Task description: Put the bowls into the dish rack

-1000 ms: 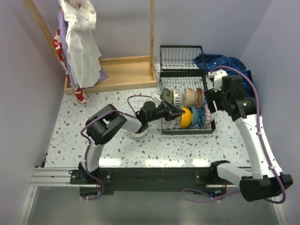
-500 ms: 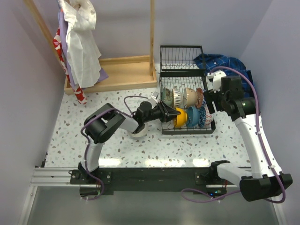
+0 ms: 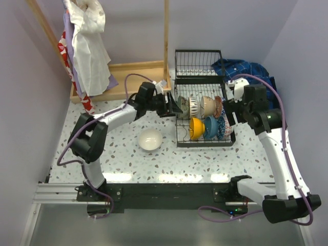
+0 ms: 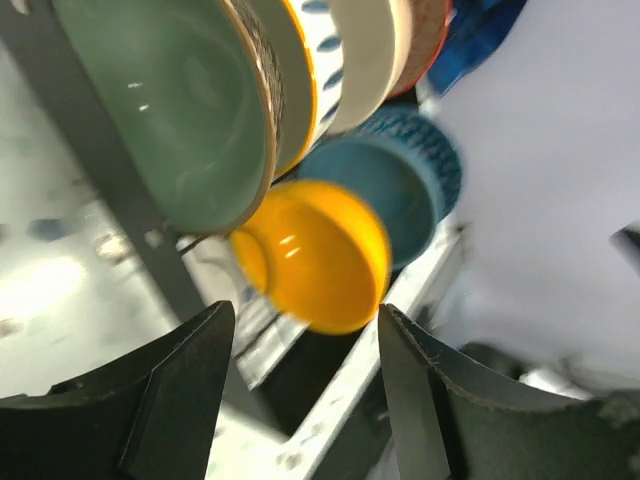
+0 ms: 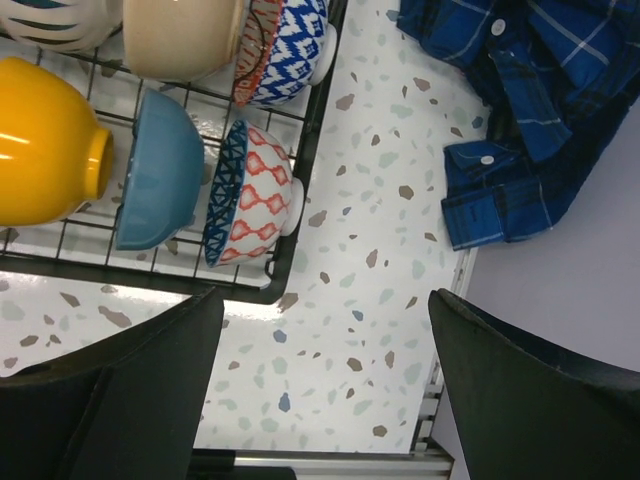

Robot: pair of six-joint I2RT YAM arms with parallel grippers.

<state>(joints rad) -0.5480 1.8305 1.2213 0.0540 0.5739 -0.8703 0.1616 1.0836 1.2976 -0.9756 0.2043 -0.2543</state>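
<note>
Bowls (image 3: 207,105) nearly all standing in the rack (image 3: 205,145). Judged step: letting go at the rack, with one bowl left to fetch.

Left pincer (image 4: 305,318): jaws parted about halfway, nothing between them, nothing touched. Just ahead of its tips, yellow bowl (image 4: 320,262), on edge in the rack's near row and clear of both fingers. Up and left of that, close to the camera, green bowl (image 4: 180,110), with more bowls on edge behind it. Farther ahead, teal bowl (image 4: 400,190).

Right pincer (image 5: 325,300): spread wide, empty, hanging over the desk (image 5: 360,330) just beside the rack's right edge. Ahead and to its left, red bowl (image 5: 255,195). Ahead and to its right, blue shirt (image 5: 520,110).

Well behind the left pincer, toward the arm bases: pale bowl (image 3: 150,139), upright on the desk, apart from the rack, the only one seen outside it.

Next move, as a judgement: back the left pincer out of the rack, lower over the pale bowl's rim, pinch the wall, tip it on edge and slot it into the gap that looks free left of the yellow bowl. Care needed not to nudge the seated bowls.
</note>
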